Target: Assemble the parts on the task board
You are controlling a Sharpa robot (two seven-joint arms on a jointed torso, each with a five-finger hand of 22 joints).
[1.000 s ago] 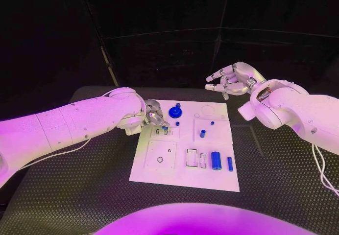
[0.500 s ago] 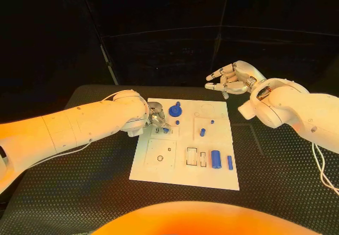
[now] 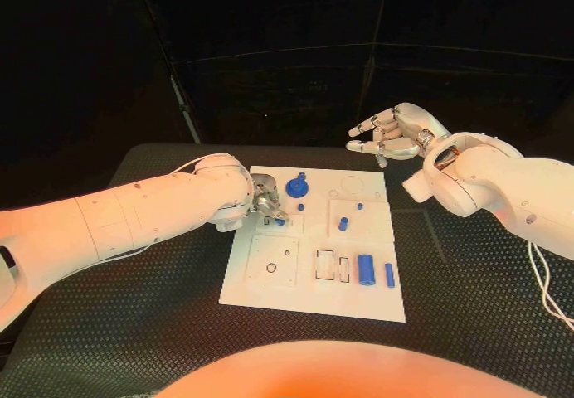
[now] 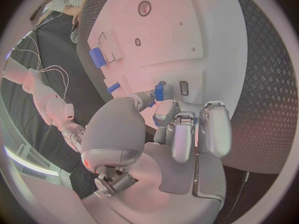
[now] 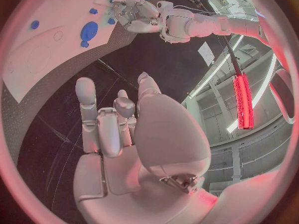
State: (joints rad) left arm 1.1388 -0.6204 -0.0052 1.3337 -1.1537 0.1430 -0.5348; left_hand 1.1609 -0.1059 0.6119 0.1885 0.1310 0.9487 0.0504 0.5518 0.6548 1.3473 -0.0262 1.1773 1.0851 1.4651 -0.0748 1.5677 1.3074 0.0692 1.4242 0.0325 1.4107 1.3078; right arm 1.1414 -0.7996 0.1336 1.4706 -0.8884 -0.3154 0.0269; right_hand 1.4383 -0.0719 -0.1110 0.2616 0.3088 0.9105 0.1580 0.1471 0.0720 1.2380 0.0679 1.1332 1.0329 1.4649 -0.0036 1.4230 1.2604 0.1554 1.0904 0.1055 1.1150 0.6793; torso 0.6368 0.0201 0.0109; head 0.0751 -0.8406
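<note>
The white task board [image 3: 278, 286] lies mid-table. My left hand [image 3: 265, 201] hovers low over its far left part and pinches a small blue peg [image 3: 279, 220] between thumb and fingertip; the left wrist view shows that peg [image 4: 159, 91] held just above a small slot in the board [image 4: 206, 30]. A round blue knob [image 3: 298, 191] stands beside the hand. Small blue pegs [image 3: 343, 224] stand mid-board, and a blue cylinder [image 3: 366, 269] and a thin blue bar [image 3: 390, 276] lie near the right edge. My right hand [image 3: 389, 133] is raised beyond the board's far right corner, fingers apart, holding nothing.
The black textured table [image 3: 479, 315] surrounds the board. In the right wrist view, my right hand [image 5: 124, 129] is well above the board [image 5: 37, 59], with the blue knob [image 5: 88, 31] and my left hand [image 5: 134, 12] farther off.
The left hand has settled slightly lower over the board with the blue peg still pinched. The right hand has not moved.
</note>
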